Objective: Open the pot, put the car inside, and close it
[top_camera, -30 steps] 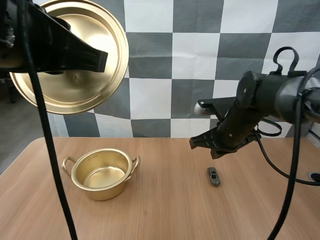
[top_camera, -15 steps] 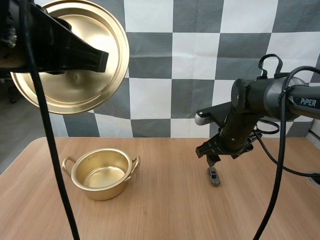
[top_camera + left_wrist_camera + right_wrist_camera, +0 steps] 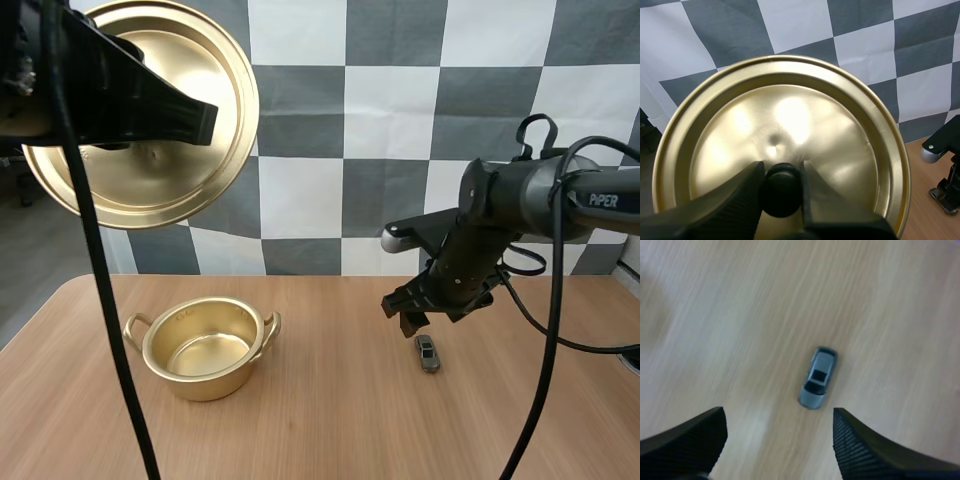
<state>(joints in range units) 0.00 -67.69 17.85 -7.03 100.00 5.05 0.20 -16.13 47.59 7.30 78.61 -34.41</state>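
The gold pot point(image 3: 205, 345) stands uncovered on the table's left half, with nothing inside. High above it my left gripper point(image 3: 195, 120) holds the gold lid point(image 3: 140, 110) tilted on edge. In the left wrist view the gripper point(image 3: 781, 172) is shut on the lid's black knob point(image 3: 781, 192), with the lid point(image 3: 790, 125) behind it. A small grey toy car point(image 3: 428, 352) lies on the wood to the right of the pot. My right gripper point(image 3: 415, 315) hangs just above and left of the car. It point(image 3: 776, 415) is open, and the car point(image 3: 817, 377) lies on the table beyond its fingertips.
The wooden table point(image 3: 330, 430) has bare surface between the pot and the car. The pot's two loop handles point(image 3: 136, 327) stick out at its sides. My right gripper point(image 3: 945, 192) shows small beyond the lid's rim.
My right gripper has gone from shut to open and has swung down to just above the car. The left arm and lid have stayed still.
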